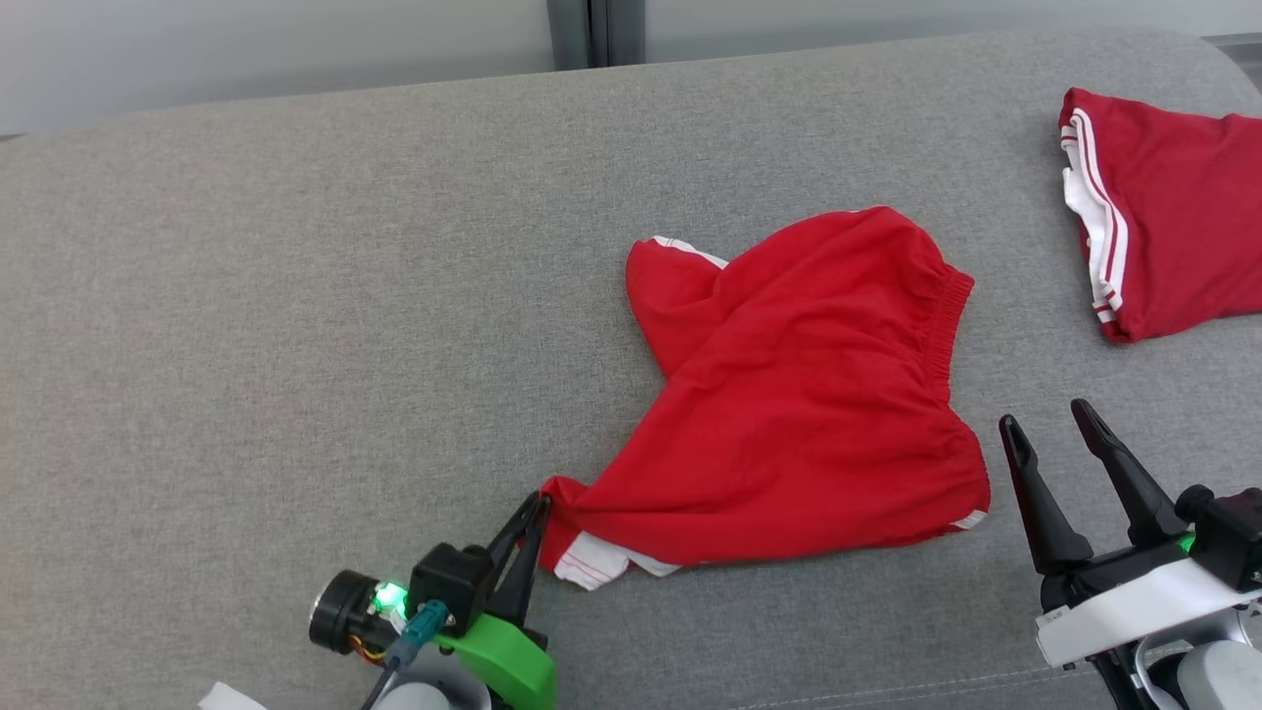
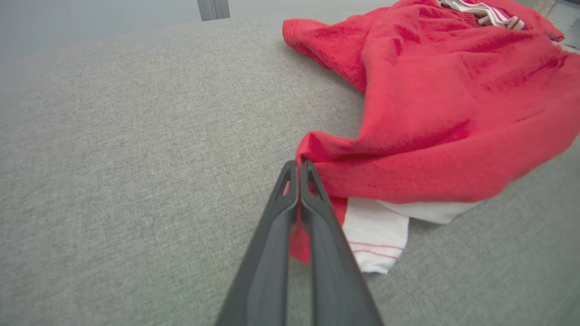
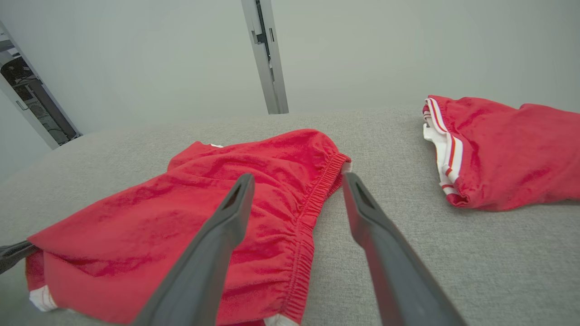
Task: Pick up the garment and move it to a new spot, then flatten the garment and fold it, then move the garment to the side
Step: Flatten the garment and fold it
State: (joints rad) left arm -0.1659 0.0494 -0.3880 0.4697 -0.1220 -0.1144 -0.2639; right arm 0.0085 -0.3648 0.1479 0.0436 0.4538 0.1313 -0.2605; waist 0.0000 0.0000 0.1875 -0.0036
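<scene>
A red garment point(image 1: 808, 394), a pair of shorts with an elastic waistband and white trim, is found lying loosely spread and creased on a grey upholstered surface point(image 1: 296, 296), right of centre in the head view. Its waistband is turned toward the robot's right, and one leg end is folded over at the far side. The left gripper point(image 1: 537, 508) is seen at the garment's near left corner. Its jaws are clenched on the red hem there, and in the left wrist view a fold of cloth is pinched between the two fingers. White striped trim is exposed on the surface just beside that grip. The right gripper point(image 1: 1045, 424) is held just beside the near end of the waistband, with jaws released and spread wide. No cloth is held between them. A second red garment point(image 1: 1163, 207) with white stripes is noted at the far right, well apart from the first.
</scene>
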